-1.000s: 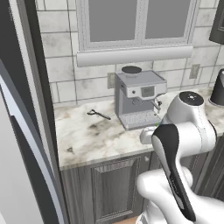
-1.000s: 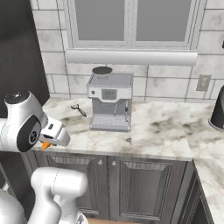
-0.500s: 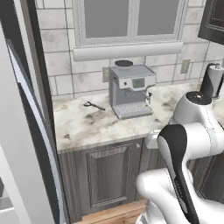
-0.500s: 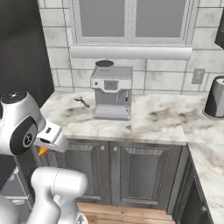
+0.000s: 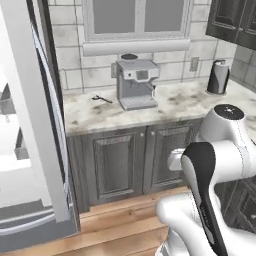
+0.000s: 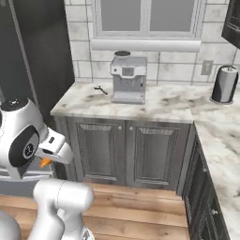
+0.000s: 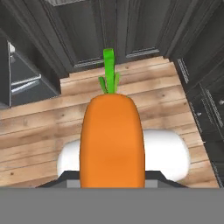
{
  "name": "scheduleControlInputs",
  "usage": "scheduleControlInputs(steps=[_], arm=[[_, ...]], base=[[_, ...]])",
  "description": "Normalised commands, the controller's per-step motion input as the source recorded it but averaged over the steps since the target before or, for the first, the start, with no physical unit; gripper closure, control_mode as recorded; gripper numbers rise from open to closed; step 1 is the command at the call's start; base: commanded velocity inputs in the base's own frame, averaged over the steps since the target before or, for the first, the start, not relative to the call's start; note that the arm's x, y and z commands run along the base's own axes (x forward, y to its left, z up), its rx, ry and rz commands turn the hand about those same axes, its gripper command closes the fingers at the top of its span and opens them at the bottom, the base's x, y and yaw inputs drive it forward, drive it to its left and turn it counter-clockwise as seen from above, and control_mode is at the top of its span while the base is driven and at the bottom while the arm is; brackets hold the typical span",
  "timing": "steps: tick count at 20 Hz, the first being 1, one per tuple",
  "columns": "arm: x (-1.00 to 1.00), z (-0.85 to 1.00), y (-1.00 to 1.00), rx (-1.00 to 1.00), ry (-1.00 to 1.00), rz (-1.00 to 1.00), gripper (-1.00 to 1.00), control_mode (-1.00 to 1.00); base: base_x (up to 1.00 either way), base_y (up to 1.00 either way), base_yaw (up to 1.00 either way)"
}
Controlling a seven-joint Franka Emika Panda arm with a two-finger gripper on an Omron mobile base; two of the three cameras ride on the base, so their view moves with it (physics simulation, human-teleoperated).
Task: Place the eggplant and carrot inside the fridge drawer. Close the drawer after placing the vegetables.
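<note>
Carrot (image 7: 112, 140) clamped in gripper (image 7: 112, 181)

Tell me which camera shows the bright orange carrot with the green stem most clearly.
The hand view: the bright orange carrot with the green stem is close to the camera, with its full body and stem above the wooden floor. The right base view gives just an orange sliver under the arm's wrist, where the shut gripper holds it.

Smooth matt carrot (image 7: 112, 140); marble-look counter (image 6: 159, 104); wood-plank floor (image 7: 39, 127).

Gripper (image 6: 47, 161) low at left, apparently clamped on carrot (image 7: 112, 140).
</note>
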Motion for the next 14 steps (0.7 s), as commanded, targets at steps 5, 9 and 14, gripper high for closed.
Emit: scheduleControlInputs(steps=[5,9,14], arm=[[0.0,0.0,0.0,0.0,0.0,0.0,1.0,1.0],[0.0,0.0,0.0,0.0,0.0,0.0,1.0,1.0],[0.0,0.0,0.0,0.0,0.0,0.0,1.0,1.0]], base=[[-1.0,0.71,0.24],[-0.97,1.0,0.25],[-0.47,1.0,0.14]])
